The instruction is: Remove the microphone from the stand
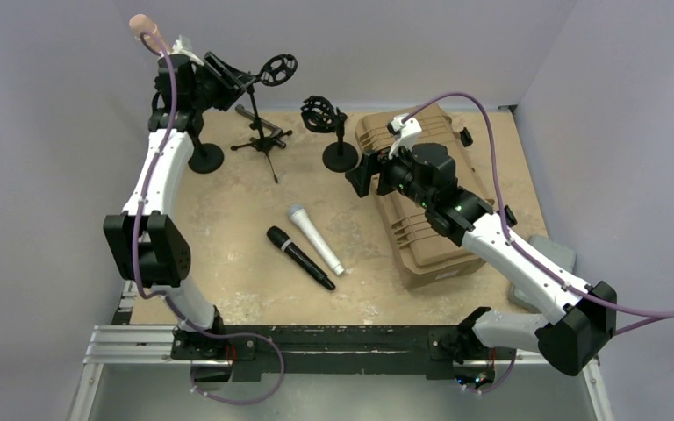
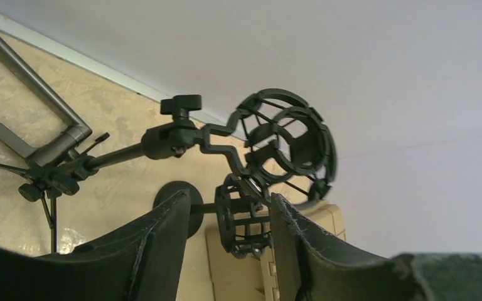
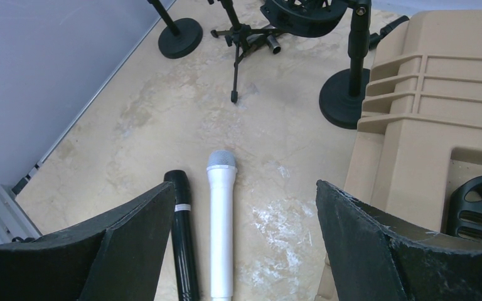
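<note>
A microphone with a pink head sticks up at the far left, behind my raised left wrist. Its body and the top of its round-based stand are hidden by the arm. My left gripper points right, away from it, with its jaws apart and nothing between them. Just ahead is an empty shock-mount ring on a tripod stand. My right gripper hangs open above the table. Below it a white microphone and a black microphone lie side by side.
A second shock mount stands on a round base mid-table. A tan hard case lies under my right arm. Walls close in behind and on both sides.
</note>
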Available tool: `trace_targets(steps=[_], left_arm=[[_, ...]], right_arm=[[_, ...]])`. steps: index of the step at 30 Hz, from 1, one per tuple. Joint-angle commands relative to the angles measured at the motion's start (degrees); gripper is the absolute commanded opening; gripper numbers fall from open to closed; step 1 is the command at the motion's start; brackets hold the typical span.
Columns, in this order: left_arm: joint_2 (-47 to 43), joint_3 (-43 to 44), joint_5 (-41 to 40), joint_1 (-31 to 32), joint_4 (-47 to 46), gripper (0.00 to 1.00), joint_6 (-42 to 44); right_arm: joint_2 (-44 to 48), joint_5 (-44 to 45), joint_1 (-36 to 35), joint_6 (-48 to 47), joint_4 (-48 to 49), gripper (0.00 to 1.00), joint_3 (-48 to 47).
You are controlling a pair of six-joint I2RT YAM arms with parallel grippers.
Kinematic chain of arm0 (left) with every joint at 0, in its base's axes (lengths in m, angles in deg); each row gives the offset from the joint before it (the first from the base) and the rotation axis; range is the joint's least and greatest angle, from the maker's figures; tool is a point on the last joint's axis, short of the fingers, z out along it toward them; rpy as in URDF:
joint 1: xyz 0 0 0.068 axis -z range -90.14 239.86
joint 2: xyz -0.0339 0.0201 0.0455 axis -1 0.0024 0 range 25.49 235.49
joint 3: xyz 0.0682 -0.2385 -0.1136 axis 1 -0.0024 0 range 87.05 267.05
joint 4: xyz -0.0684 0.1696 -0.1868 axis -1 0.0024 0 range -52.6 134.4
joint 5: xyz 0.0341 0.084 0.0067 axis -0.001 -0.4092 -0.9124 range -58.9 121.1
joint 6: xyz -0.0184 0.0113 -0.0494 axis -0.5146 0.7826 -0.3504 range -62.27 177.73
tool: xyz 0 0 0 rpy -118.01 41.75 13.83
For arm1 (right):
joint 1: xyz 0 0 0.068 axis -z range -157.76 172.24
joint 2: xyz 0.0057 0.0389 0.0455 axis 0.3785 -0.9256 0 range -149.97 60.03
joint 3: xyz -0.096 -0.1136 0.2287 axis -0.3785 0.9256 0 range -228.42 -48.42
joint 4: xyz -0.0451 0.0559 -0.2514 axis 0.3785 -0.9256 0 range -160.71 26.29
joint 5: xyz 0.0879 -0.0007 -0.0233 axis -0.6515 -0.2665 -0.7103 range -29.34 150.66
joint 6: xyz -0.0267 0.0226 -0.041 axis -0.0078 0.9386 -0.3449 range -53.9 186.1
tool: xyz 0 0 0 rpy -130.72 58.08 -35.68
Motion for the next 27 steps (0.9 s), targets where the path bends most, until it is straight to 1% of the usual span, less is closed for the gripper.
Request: trace_targets(steps=[1,3,9,13,14,16,18,22,27], left_arm=[[2.97,6.28,0.37,0.85,-0.02,0.48,-1.50],[3.99,7.14,-0.06,2.53,0.33,0.47,-1.49],[4.55,5.70,-1.69,3.13,0.10,0.47,-1.57],[4.52,5.43,-6.20,3.02,3.57,0.47,-1.41],[4.46,5.52,-6.84,3.10,3.79,0.50,-1.28],[4.18,5.82,-7.94,3.15,4.22,0.58,-1.36],[3.71,5.90,-9.35,3.21,4.59,0.65,-1.56],[3.19,6.96,-13.52,3.17,6.54,0.67,-1.79],[5.71,10.40,-14.99,3.15,9.29,0.68,-3.35]], right_arm=[[1.01,0.63,0.14,-0.34,0.78,0.81,-2.59],[1.38,0.80,0.08,-0.29,0.82,0.81,-2.26],[1.39,0.90,0.16,-0.30,0.62,0.81,-2.08],[1.26,0.96,0.10,-0.34,0.55,0.81,-2.27],[1.29,1.00,0.16,-0.30,0.55,0.81,-2.27],[1.40,1.04,0.09,-0.22,0.63,0.81,-2.21],[1.39,1.07,0.06,-0.25,0.63,0.81,-2.10],[1.36,0.93,0.09,-0.04,0.73,0.81,-1.92],[1.86,1.25,0.15,-0.03,0.56,0.81,-1.97]])
